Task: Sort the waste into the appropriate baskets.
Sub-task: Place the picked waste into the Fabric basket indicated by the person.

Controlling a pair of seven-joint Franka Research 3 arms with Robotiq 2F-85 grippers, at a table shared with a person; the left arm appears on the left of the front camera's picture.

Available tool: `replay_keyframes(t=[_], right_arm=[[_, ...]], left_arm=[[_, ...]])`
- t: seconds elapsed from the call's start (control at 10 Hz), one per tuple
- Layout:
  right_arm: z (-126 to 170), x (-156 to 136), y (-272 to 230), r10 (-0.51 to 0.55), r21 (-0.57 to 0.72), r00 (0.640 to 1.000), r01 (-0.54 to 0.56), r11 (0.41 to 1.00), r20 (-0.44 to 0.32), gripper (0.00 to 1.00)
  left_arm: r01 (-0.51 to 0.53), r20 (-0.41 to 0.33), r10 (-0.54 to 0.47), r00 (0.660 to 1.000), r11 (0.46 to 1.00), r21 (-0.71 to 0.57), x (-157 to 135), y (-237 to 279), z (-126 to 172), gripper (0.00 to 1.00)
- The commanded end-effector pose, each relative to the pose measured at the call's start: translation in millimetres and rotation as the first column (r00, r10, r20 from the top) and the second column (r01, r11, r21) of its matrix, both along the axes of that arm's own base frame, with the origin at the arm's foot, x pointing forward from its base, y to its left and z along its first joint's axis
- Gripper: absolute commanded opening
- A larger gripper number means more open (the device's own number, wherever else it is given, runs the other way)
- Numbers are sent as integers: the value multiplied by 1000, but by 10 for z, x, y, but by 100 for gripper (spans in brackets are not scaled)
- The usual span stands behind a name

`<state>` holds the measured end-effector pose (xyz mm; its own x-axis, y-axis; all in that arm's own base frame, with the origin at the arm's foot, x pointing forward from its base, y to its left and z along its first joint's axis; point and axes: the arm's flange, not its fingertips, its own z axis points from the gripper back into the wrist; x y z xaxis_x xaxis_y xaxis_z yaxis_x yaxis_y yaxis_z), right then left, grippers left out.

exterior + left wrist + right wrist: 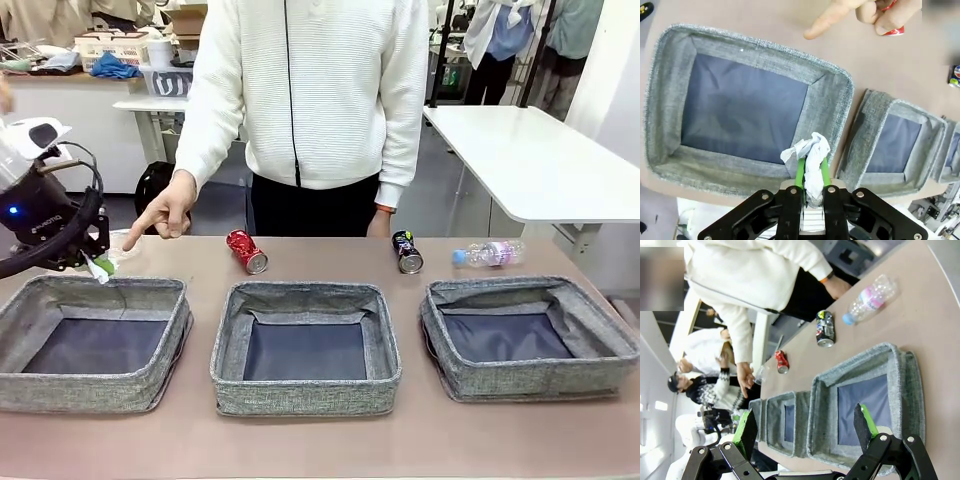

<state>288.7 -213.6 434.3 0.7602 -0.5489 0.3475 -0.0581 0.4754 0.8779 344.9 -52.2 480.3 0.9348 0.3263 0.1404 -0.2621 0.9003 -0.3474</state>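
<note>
Left gripper (812, 167) has its fingers (800, 172) pinching the crumpled white paper ball (810, 150). The wad is longer than wide, its long axis runs along the fingers, and the loose end sticks out past the tips. In the front view the paper sits just above the far rim of the left basket (100, 286), off the table (320, 440).

Right gripper (805, 427) has its fingers (866, 421) spread wide with nothing between them. It is held out to the side of the right basket (900, 360).

The three baskets stand in a row, the middle basket (305, 292) between the other two, all with bare lining.

Behind them:
- The red can (246, 251) lies on its side behind the middle basket. Its long axis is diagonal and its silver end points toward the robot and to the right.
- The dark printed can (407, 252) lies on its side, long axis roughly near-to-far, silver end toward the robot.
- The small clear bottle (488, 254) with a pink label lies on its side behind the right basket. Its long axis runs left-right and its blue cap points at the dark can.

The person's hand (168, 208) points an index finger down at the table behind the left basket, next to a bit of clear plastic (127, 241) too faint to read.
</note>
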Motion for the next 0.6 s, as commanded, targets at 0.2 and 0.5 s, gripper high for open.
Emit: replay_keyframes(t=[0.2, 0.5], right_arm=[[-8, 24, -3, 0, 1, 999, 0, 1000, 37, 100], [-8, 24, -3, 0, 1, 999, 0, 1000, 37, 100]], left_arm=[[-3, -14, 4, 1000, 998, 60, -86, -115, -72, 25], [36, -32, -33, 999, 994, 105, -81, -105, -83, 100]])
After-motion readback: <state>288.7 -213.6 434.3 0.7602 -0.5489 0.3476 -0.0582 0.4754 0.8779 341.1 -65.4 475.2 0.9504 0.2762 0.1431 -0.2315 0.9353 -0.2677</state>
